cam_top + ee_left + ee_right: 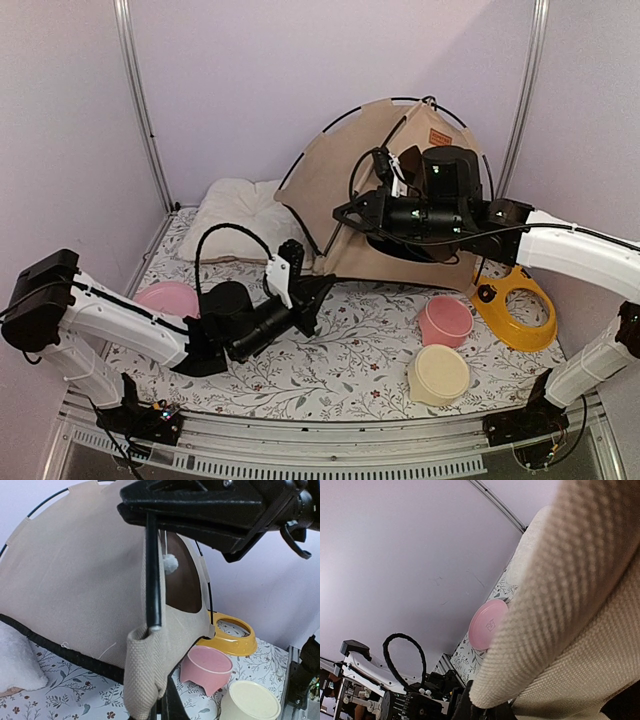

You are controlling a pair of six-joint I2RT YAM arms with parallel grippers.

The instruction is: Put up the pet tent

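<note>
The pet tent [350, 170] stands at the back, tan fabric on thin black poles, with a brown label patch [440, 137]. In the left wrist view its corner pocket [145, 665] has a black pole end [152, 580] at its mouth, beside the dark doorway [182, 582] and the white pom-pom [170, 563]. My left gripper [318, 292] is shut on that corner fabric from below [162, 707]. My right gripper [345, 213] reaches across the tent front and is shut on the pole above the pocket [150, 515]. The right wrist view shows mostly wall and tan fabric [570, 630].
A cream cushion [240, 210] lies at the back left. A pink plate [168, 297] sits at the left. A pink bowl [445, 320], a cream bowl [438, 373] and a yellow ring stand [515, 300] sit at the right on the floral mat [350, 350].
</note>
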